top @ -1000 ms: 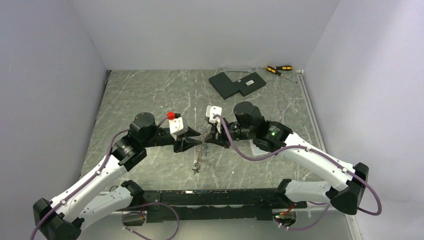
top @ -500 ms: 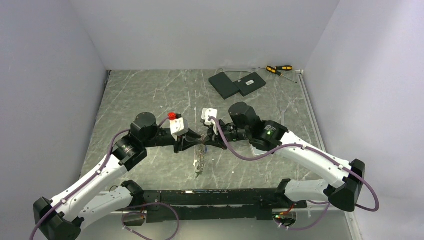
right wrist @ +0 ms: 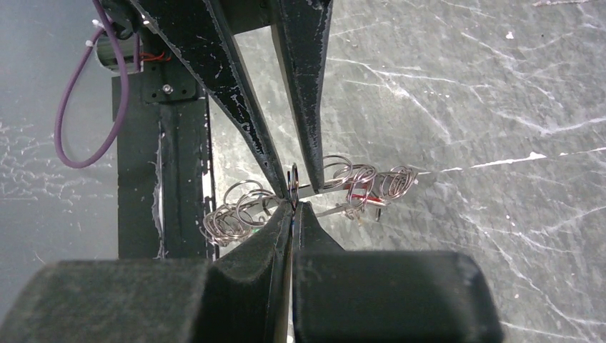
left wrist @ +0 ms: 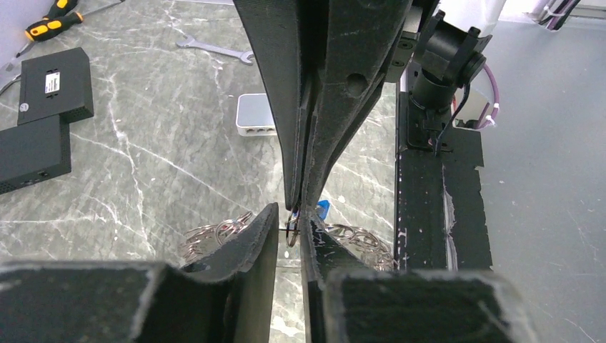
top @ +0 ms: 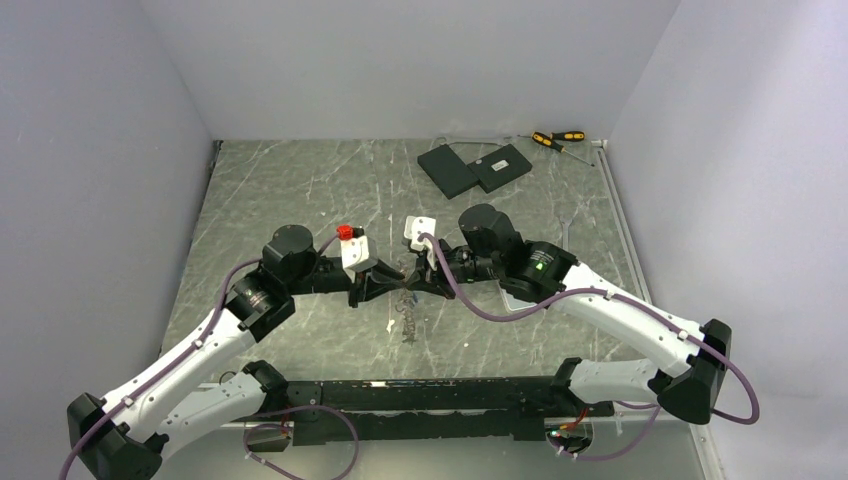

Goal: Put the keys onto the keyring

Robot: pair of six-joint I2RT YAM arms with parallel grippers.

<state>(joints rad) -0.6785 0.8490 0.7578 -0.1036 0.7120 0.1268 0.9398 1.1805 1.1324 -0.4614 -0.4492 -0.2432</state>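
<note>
At the centre of a grey marble-patterned table (top: 300, 190), two black grippers meet tip to tip well above the surface. The right gripper (top: 414, 284) has its jaws pressed together on the keyring (right wrist: 293, 180), a thin silver metal loop seen edge-on from the right wrist camera. Its tips pinch the loop's lower edge.

The left gripper (top: 396, 283) faces it with its fingers (right wrist: 307, 143) a narrow gap apart, one on each side of the loop. A sliver of space shows on both sides, and it grips nothing that can be made out.

Below the two tools hangs a string of linked silver wire rings (top: 405, 322), carrying the keys, small metal ones. One has a red head (right wrist: 357, 196), and a blue plastic tag (left wrist: 323, 208) shows beside the fingertips in the left wrist view.

Well apart from the grippers, two flat black boxes (top: 475, 167) and a pair of yellow-and-black screwdrivers (top: 555, 139) lie near the far wall. A small white box (left wrist: 256, 114) and a steel spanner (left wrist: 214, 48) also lie on the table.
</note>
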